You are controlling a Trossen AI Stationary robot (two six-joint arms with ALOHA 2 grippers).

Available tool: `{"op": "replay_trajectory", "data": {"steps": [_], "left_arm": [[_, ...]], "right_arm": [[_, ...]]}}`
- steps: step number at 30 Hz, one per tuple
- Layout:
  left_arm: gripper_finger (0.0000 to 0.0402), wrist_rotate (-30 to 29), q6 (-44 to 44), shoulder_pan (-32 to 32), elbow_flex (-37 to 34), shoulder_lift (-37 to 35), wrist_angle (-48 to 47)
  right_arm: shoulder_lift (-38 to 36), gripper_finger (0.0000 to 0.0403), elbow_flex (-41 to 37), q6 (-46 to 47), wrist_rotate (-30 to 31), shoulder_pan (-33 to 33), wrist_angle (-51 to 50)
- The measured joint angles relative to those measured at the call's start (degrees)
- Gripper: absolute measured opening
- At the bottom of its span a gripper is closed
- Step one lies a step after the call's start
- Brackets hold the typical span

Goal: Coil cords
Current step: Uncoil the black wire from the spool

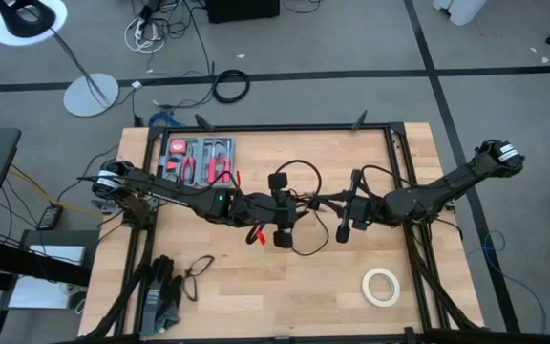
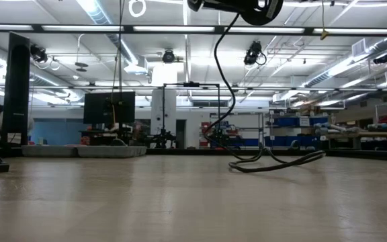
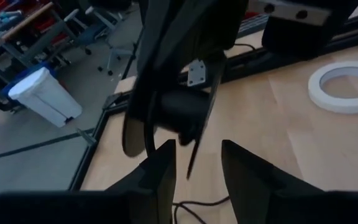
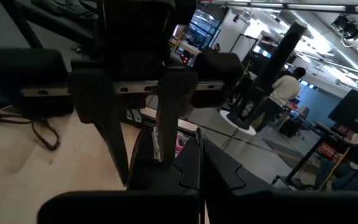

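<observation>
One wooden table (image 1: 285, 287) carries everything. Two dark arms meet over its middle. One red-handled tool tray (image 1: 197, 159) lies toward the table's far left corner, one pair of gloves (image 1: 160, 296) near its front left edge, one cream tape roll (image 1: 381, 286) at its front right. One cord (image 1: 299, 205), thin, black and limp, loops over the table's centre between the grippers and trails down onto the wood. The left gripper (image 3: 196, 163) has its fingers spread either side of the cord. The right gripper (image 4: 191, 163) has its fingers pressed together.
</observation>
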Motion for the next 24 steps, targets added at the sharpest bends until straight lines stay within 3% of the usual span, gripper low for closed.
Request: {"op": "replay_trajectory", "data": {"steps": [6, 12, 24], "left_arm": [[0.012, -0.2, -0.1, -0.2, 0.0, 0.0, 1.0], [0.0014, -2.0, -1.4, -0.3, 0.0, 0.0, 0.9], [0.0001, -4.6, -1.5, -0.2, 0.0, 0.0, -2.2]], "right_arm": [[0.0, 0.0, 0.0, -0.1, 0.2, -0.3, -0.2], [0.5, 0.0015, 0.0, 0.0, -2.1, -0.4, -0.3], [1.3, 0.0088, 0.0, 1.1, 1.3, 0.4, 1.2]]}}
